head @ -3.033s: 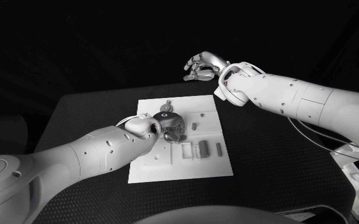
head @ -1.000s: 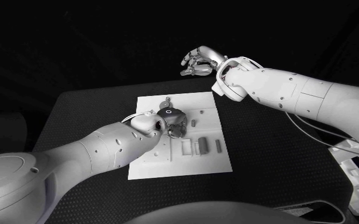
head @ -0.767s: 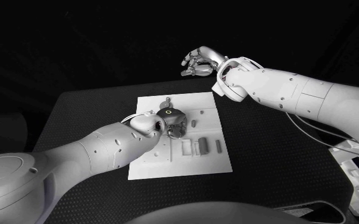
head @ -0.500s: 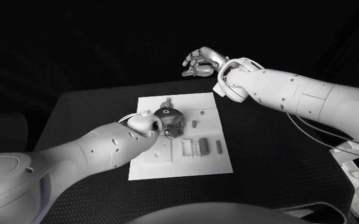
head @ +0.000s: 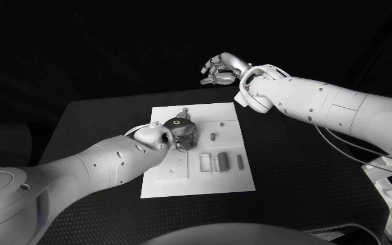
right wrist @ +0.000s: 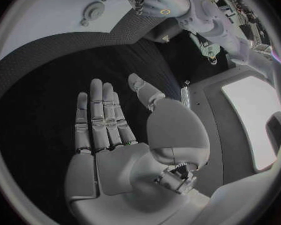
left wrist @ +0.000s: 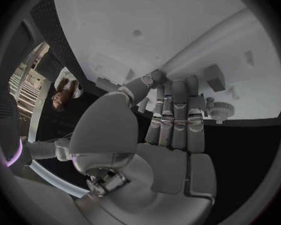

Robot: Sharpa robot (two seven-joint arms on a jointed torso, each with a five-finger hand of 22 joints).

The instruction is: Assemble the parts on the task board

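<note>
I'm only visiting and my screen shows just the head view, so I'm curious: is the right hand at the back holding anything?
Observer: No. The right wrist view shows the right hand from its palm side, with fingers straight and nothing in it.
Operator: And what is under the left hand?
Observer: In the left wrist view the left hand reaches over the task board, and a small round toothed part lies beside its fingers.
Operator: Is it gripping a part?
Observer: Its palm is bare. I cannot tell whether thumb and finger pinch something.
</note>
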